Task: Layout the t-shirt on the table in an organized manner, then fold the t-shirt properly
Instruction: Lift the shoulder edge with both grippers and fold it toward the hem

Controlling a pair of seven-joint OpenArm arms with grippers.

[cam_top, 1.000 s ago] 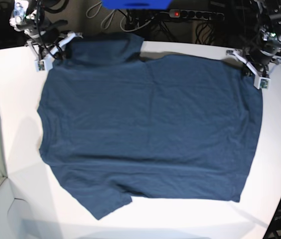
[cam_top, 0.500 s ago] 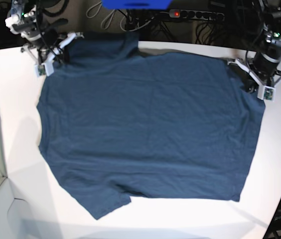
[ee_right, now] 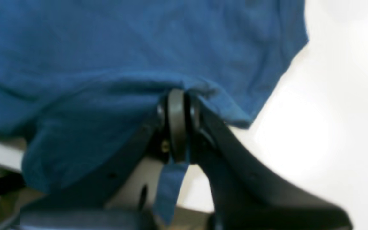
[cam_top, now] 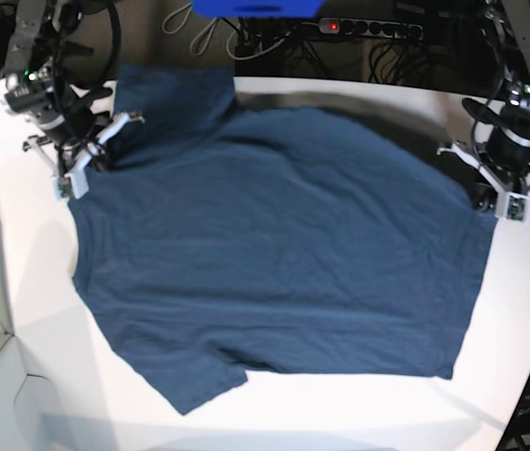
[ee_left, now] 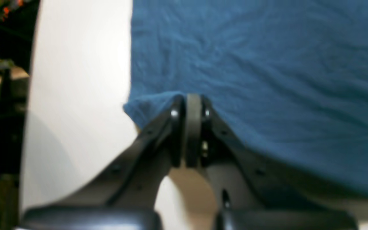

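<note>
The t-shirt (cam_top: pixel 274 254) lies spread over the white surface (cam_top: pixel 35 282), taking up most of it. In the base view one short sleeve (cam_top: pixel 199 376) lies flat near the front edge. The other sleeve (cam_top: pixel 176 94) reaches to the far edge of the surface. The fabric is mostly flat, with shallow creases across the body.

Left end effector (cam_top: pixel 502 193): sits at the shirt's edge on the base view's right side. In the left wrist view (ee_left: pixel 188 108) its jaws are pressed together on a small raised bunch of cloth (ee_left: pixel 152 105) at the corner of the shirt (ee_left: pixel 251 64). Bare white surface (ee_left: pixel 78 80) shows beside that corner.

Right end effector (cam_top: pixel 85 162): sits at the shirt's edge on the base view's left side, beside the far sleeve. In the right wrist view (ee_right: pixel 177 105) its jaws are closed on a gathered fold of the shirt (ee_right: pixel 123 48). A narrow strip of blue cloth (ee_right: pixel 168 188) hangs down between the jaws, below the pinch point. The fabric nearest this end effector is lifted and bunched; farther out it lies on the surface (ee_right: pixel 315 127).

Both wrist views are blurred. A power strip (cam_top: pixel 368 28) with a red light and a blue object (cam_top: pixel 256 7) lie beyond the far edge.
</note>
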